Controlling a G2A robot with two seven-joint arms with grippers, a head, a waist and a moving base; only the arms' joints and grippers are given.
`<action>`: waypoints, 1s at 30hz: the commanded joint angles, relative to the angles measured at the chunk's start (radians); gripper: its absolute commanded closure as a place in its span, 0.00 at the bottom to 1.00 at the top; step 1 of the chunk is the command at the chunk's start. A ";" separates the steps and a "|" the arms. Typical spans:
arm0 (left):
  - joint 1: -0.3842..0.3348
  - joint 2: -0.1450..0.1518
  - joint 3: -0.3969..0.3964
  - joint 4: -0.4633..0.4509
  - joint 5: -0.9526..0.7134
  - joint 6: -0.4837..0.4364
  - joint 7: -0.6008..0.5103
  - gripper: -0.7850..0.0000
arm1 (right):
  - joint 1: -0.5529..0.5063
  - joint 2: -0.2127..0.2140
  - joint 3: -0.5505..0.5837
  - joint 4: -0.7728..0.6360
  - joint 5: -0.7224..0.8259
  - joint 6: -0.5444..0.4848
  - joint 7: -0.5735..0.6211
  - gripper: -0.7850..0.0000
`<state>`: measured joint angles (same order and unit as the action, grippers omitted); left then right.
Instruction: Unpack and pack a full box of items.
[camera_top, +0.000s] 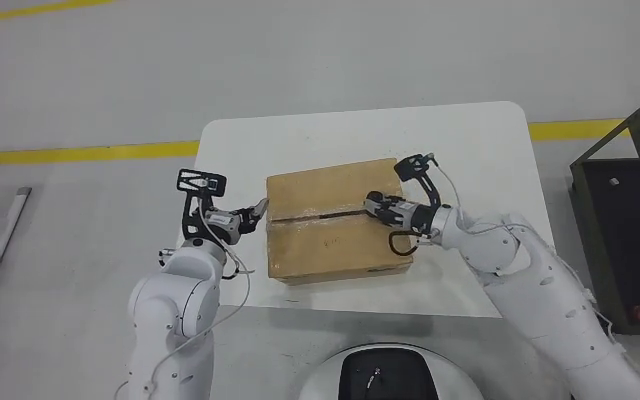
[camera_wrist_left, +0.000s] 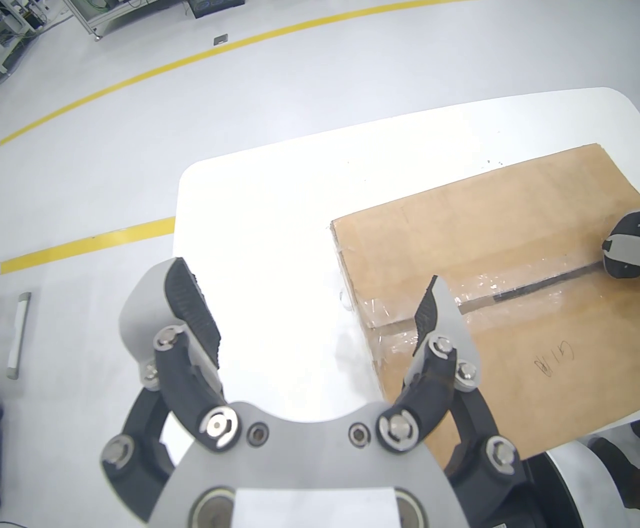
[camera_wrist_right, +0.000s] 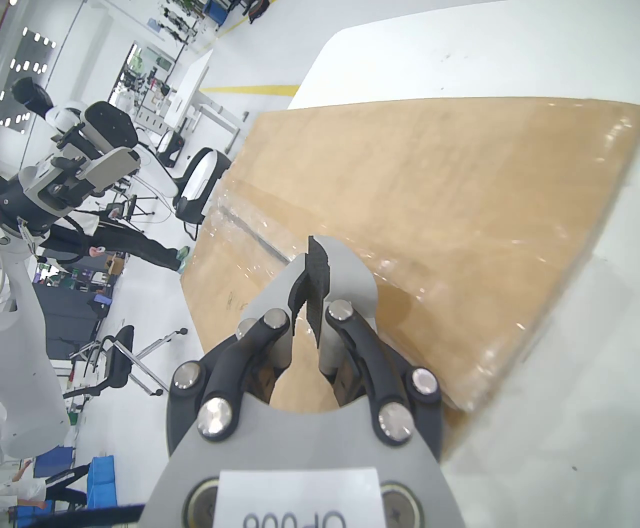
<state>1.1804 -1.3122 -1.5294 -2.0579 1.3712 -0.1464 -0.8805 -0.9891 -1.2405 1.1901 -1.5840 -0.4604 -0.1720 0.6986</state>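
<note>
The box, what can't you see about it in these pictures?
- What is inside the box: in every view it is taped shut.
- The end of the seam: in the top view, the right gripper lies over it.
- The scribble on the box: in the left wrist view, it is too small to read.
- One far corner of the box: in the left wrist view, it is cut off by the picture's edge.

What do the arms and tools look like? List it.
Left arm and right arm: glossy white shells. Left tool and right tool: grey plate, black links with silver bolts, grey fingers with black ribbed pads, white label. Thin cables loop by each wrist.
</note>
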 joint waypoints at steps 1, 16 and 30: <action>-0.003 0.001 0.007 0.000 -0.003 -0.001 -0.001 0.00 | -0.028 0.007 0.032 -0.021 -0.007 0.005 0.004 1.00; -0.009 0.005 0.039 -0.016 -0.066 -0.013 0.033 0.00 | -0.273 0.049 0.357 -0.253 -0.075 0.087 -0.262 1.00; 0.070 0.013 -0.025 -0.146 -0.128 0.012 0.211 0.00 | -0.426 0.048 0.322 -0.509 -0.429 0.132 -0.486 1.00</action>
<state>1.2434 -1.2998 -1.5551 -2.1965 1.2173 -0.1422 -0.6847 -1.4082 -1.1927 1.5105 -2.0862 -0.8808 -0.0389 0.2094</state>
